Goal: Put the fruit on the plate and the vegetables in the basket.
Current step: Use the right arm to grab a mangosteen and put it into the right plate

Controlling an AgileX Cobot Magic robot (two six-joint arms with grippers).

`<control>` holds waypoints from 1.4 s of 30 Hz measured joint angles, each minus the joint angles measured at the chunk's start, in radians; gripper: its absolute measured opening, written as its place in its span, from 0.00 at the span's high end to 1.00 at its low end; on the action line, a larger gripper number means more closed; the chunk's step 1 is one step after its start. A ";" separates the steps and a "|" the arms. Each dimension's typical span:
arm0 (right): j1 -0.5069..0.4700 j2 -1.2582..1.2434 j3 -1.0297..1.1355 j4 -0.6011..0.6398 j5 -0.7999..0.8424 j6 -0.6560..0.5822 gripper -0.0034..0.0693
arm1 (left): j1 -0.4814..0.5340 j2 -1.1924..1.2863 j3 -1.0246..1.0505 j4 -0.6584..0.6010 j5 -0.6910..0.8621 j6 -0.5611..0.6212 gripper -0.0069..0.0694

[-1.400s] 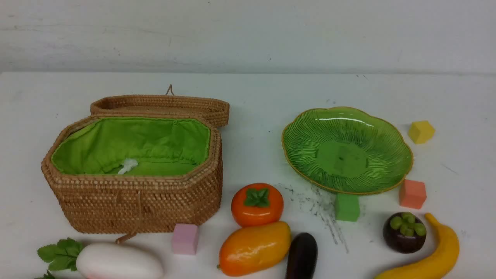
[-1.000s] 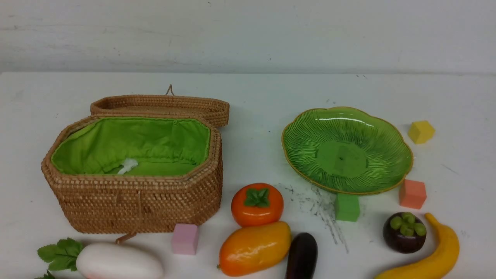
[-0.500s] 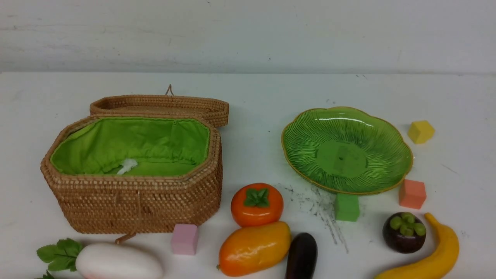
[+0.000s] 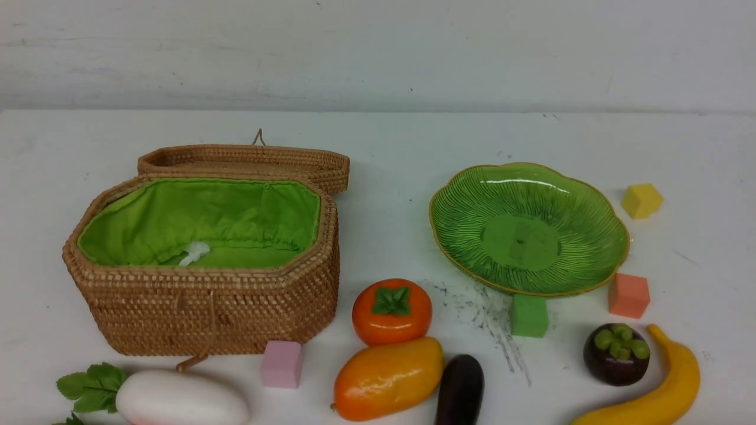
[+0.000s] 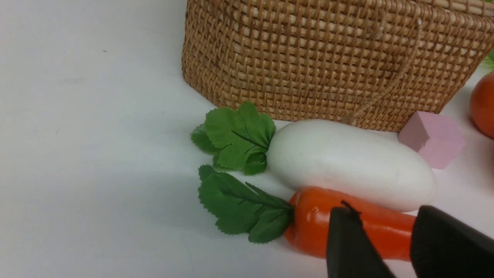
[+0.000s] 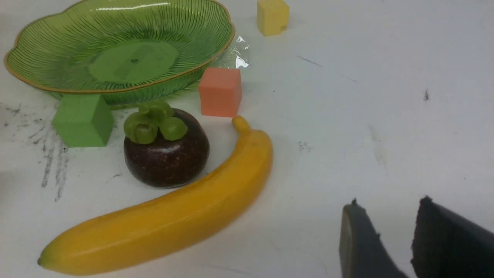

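Note:
The wicker basket stands open at the left, its green lining bare. At the right the green plate holds nothing. Along the front lie the white radish, persimmon, mango, eggplant, mangosteen and banana. The carrot lies against the radish, seen only in the left wrist view. My left gripper is open just short of the carrot, not touching it. My right gripper is open over bare table, off to one side of the banana.
Foam cubes lie about: pink by the basket's front corner, green and orange at the plate's near rim, yellow beyond it. The basket lid hangs back behind the basket. Dark scuff marks streak the table near the green cube.

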 joint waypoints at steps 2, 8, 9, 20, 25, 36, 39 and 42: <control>0.000 0.000 0.000 0.000 0.000 0.000 0.63 | 0.000 0.000 0.000 0.000 0.000 0.000 0.60; 0.000 0.000 0.000 0.000 0.000 0.000 0.63 | 0.000 0.000 0.000 0.000 -0.001 0.000 0.60; 0.000 0.000 0.000 0.000 0.000 0.000 0.63 | 0.000 0.000 0.000 0.000 -0.001 0.000 0.60; 0.000 0.000 0.000 -0.009 0.000 0.000 0.63 | 0.000 0.000 0.000 0.001 -0.005 0.000 0.60; 0.000 0.000 0.009 -0.011 -0.072 0.000 0.63 | 0.000 0.000 0.001 0.019 -0.085 0.000 0.60; 0.000 0.000 0.012 0.061 -0.545 0.021 0.63 | 0.000 0.000 0.001 0.023 -0.381 0.000 0.60; 0.000 0.000 0.012 0.061 -0.617 0.021 0.63 | 0.000 0.000 0.001 0.023 -0.406 0.000 0.60; 0.000 0.000 0.012 0.061 -0.732 0.042 0.63 | 0.000 0.000 0.001 0.000 -0.469 -0.030 0.60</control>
